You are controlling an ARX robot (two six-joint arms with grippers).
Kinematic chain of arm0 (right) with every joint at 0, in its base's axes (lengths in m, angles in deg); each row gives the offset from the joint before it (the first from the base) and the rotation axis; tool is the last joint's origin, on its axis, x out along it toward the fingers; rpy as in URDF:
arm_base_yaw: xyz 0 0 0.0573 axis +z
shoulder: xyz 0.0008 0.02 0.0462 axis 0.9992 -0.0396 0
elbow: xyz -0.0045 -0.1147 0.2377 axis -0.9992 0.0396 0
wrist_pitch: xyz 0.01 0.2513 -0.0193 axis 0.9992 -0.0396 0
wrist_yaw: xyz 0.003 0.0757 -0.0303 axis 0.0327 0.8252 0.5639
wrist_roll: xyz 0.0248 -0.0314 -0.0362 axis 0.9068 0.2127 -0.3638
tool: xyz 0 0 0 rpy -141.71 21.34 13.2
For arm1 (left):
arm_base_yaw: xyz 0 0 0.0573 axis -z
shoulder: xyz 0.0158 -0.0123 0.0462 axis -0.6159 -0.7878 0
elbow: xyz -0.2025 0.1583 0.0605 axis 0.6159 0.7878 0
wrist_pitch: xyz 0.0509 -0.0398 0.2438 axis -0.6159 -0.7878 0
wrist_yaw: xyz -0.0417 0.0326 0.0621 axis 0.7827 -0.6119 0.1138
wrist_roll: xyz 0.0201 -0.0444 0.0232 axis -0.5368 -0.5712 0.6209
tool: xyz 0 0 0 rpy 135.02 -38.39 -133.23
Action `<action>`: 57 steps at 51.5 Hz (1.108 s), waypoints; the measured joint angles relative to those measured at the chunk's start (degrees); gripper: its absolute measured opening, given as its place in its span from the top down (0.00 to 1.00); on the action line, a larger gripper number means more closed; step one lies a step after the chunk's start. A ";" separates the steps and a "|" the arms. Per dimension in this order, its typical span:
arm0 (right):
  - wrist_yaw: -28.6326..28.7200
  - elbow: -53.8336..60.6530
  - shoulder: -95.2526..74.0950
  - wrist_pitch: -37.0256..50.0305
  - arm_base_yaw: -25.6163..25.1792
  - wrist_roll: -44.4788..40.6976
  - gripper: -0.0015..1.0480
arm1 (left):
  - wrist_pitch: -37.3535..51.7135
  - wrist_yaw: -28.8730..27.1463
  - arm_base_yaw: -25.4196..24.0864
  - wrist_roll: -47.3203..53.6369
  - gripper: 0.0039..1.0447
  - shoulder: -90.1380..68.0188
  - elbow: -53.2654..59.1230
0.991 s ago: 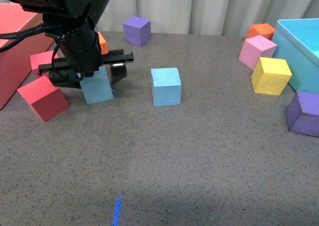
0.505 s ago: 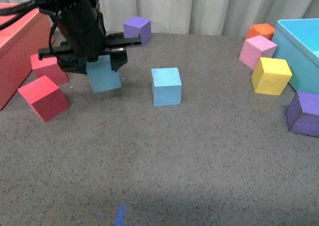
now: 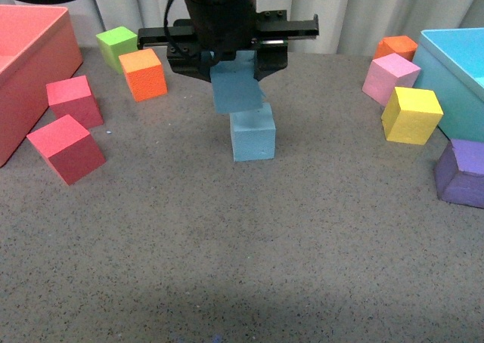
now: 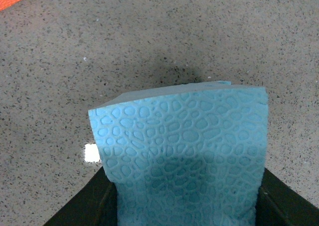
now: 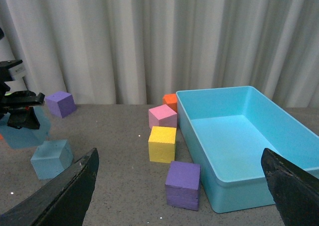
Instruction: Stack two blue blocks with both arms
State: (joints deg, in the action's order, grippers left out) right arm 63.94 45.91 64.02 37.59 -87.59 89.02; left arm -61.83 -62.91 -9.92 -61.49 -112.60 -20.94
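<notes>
My left gripper is shut on a light blue block and holds it tilted in the air, just above and slightly left of the second blue block, which rests on the grey table. In the left wrist view the held block fills the space between the black fingers. My right gripper is open and empty, and it is out of the front view. The right wrist view shows the held block over the resting block at far left.
A red bin and two red cubes lie at the left, with orange and green cubes behind. Pink, yellow, purple and orange cubes sit by the turquoise bin at the right.
My left gripper has lifted the blue block and carried it to the right, from beside the red cubes to above the second blue block.
</notes>
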 joint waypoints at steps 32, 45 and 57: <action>0.00 0.00 0.00 0.00 0.00 0.00 0.09 | -2.27 -1.29 2.29 -0.74 0.55 -5.53 -5.66; 0.00 0.00 0.00 0.00 0.00 0.00 0.09 | -2.19 -1.46 2.29 -0.37 0.34 -6.16 -5.90; 0.00 0.00 0.00 0.00 0.00 0.00 0.09 | -1.40 -1.60 2.29 -0.33 0.05 -6.12 -5.77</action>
State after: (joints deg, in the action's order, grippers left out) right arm 63.94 45.91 64.02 37.59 -87.59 89.02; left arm -63.22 -64.51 -7.63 -61.82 -118.72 -26.71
